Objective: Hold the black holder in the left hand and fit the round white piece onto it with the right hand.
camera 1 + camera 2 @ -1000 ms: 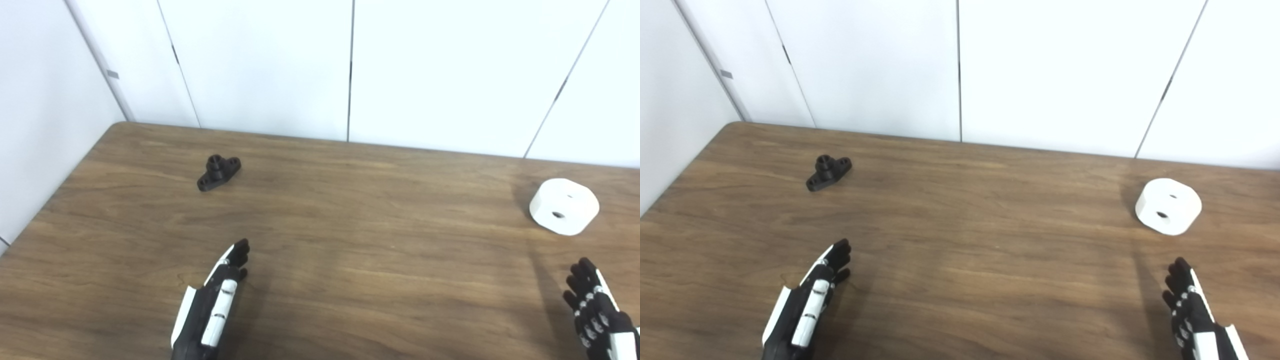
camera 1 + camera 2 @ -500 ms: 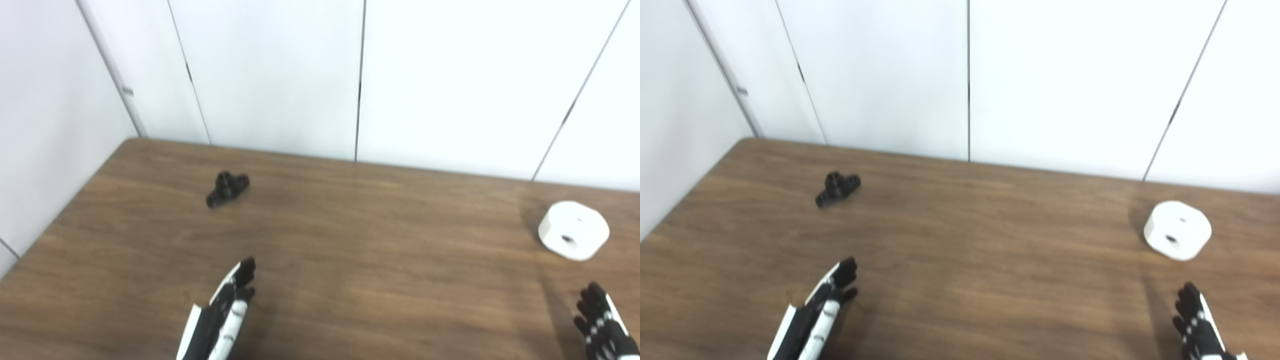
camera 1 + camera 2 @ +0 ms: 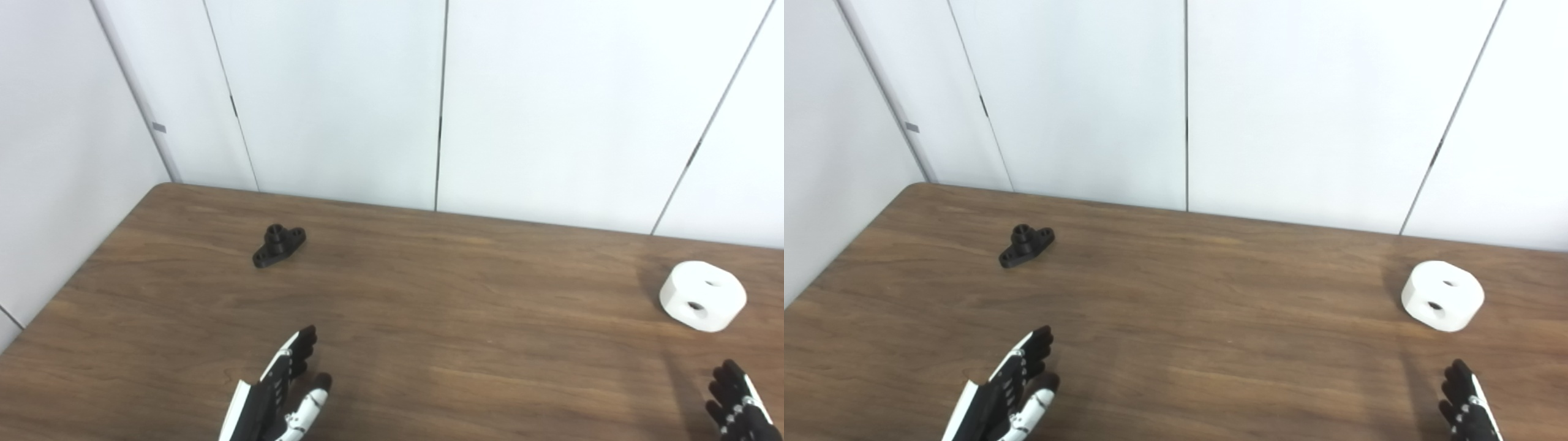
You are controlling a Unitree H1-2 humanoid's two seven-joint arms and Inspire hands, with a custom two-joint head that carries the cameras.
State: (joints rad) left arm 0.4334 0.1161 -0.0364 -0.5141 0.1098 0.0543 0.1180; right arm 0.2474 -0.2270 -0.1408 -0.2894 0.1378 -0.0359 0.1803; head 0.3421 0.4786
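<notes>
Camera tilted up since earlier; left hand (image 3: 278, 395) thumb now spread, empty. Right hand (image 3: 1467, 404) mostly cropped, open and empty. Black holder (image 3: 279, 245) far-left table, round white piece (image 3: 702, 296) right edge. Reach step; next, left hand goes to holder.

We seem to be in a plain lab or test room: a bare wood-grain table (image 3: 429, 318) stands pushed into a corner of white panelled walls (image 3: 539, 104) with dark seams, and along its near edge we see only the robot's own black-and-white hands, nothing domestic
</notes>
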